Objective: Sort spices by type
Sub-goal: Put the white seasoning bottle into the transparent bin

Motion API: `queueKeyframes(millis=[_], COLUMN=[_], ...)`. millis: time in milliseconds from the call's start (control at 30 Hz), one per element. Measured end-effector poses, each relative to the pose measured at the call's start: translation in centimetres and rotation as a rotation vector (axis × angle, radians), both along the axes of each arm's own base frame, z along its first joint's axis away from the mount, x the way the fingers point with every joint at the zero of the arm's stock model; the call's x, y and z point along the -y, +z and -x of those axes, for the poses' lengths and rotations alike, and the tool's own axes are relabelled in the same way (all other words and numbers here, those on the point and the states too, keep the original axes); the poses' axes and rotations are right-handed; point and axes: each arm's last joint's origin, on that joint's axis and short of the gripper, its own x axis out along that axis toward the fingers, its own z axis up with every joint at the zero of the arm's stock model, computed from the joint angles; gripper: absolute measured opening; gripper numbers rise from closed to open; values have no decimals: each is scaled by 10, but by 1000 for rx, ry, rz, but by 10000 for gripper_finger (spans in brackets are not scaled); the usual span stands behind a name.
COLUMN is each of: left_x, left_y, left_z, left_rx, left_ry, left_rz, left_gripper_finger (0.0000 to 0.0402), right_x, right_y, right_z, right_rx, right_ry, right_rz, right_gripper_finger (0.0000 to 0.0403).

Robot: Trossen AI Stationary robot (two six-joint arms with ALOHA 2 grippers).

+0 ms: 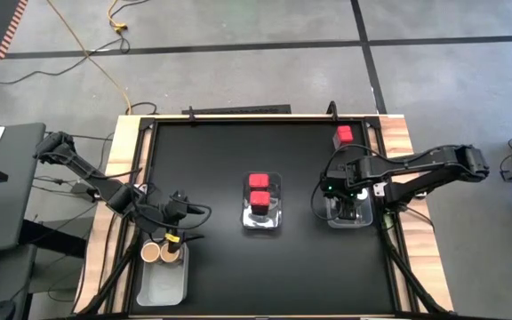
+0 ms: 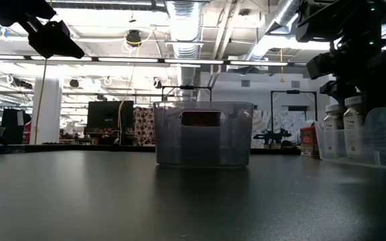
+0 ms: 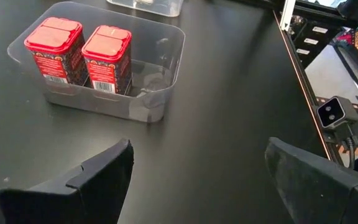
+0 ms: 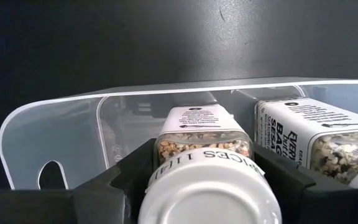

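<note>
My right gripper (image 1: 345,197) is down in the clear bin (image 1: 369,220) at the table's right, shut on a white-lidded spice jar (image 4: 207,163). A second white-lidded jar (image 4: 321,135) stands beside it in that bin. Two red square-topped tins (image 3: 79,53) stand in the middle bin (image 1: 277,222). A third red tin (image 1: 343,135) stands on the table near the far right corner. Two brown-topped jars (image 1: 159,253) stand in the left bin (image 1: 163,289). My left gripper (image 3: 197,180) hangs open above the table between the left and middle bins. My right gripper pinches the white-lidded jar just below its round lid (image 4: 209,199), one finger on each side. The fingers (image 4: 129,171) come from above, pointing down into the bin. The jar stands upright; whether its base rests on the bin's floor is hidden.
The black table top has a raised rail and wooden strips along its left and right sides (image 1: 396,133). A small camera (image 3: 335,112) sits at the table's near edge. Bare table lies between the bins and along the far side.
</note>
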Motion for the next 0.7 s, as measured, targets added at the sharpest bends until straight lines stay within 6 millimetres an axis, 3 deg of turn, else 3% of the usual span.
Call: queueKeyframes(millis=[700], left_x=[0], left_y=[-1], left_z=[1], left_rx=[-11], left_ry=[0], left_rz=[-8], left_gripper_finger=[350], right_x=[0], right_y=[0], right_z=[0], right_rx=[-3], right_ry=[-1], right_rz=[-1], right_gripper_finger=[288])
